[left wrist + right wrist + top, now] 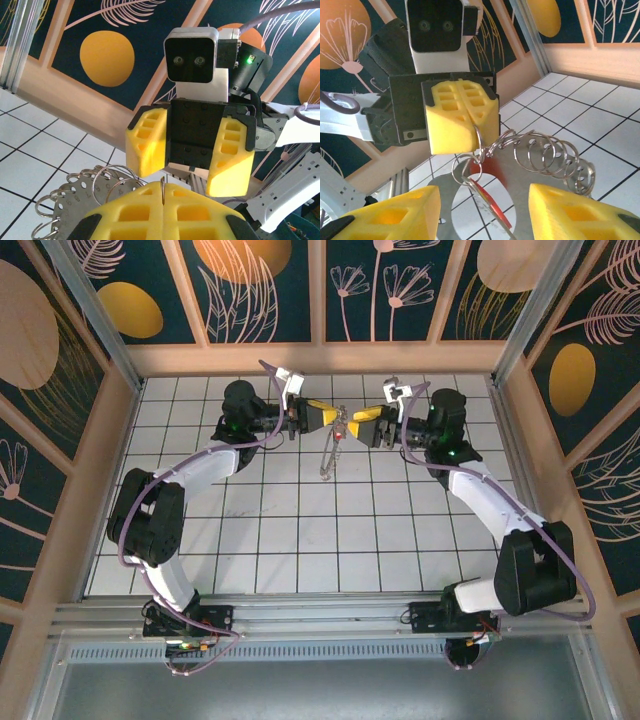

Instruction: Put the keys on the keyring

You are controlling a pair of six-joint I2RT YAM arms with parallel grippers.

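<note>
**A:** What is the left gripper (335, 419) doing?

**B:** It is pinching one thin wire loop of the keyring (329, 455). Its yellow fingers (125, 215) are pressing flat together, with the wire standing up out of the seam.

**A:** And the right gripper (352, 425)?

**B:** It is facing the left one nose to nose, with its jaws standing apart and nothing between its pads (575, 215).

**A:** Where is the key sitting?

**B:** The key (485, 170), red-headed, is hanging in the bunch just under the pinched loop. It is showing between the right gripper's spread fingers, beside a silver plate (70, 200) with wire loops threaded through its rim holes. I cannot tell which loop is carrying it.

**A:** How much room are they getting?

**B:** The bunch is dangling over the far middle of the white tiled table (300, 530), and its lower end is reaching toward the tiles. I cannot tell whether it is touching them. Bare tiles are lying open on every side of it.

**A:** Is anything crowding the edges?

**B:** The wooden rim (320, 358) and the flower-patterned panels (250, 290) are closing in just behind the grippers. The left arm (200, 475) and the right arm (480, 495) are curving in from either side.
</note>
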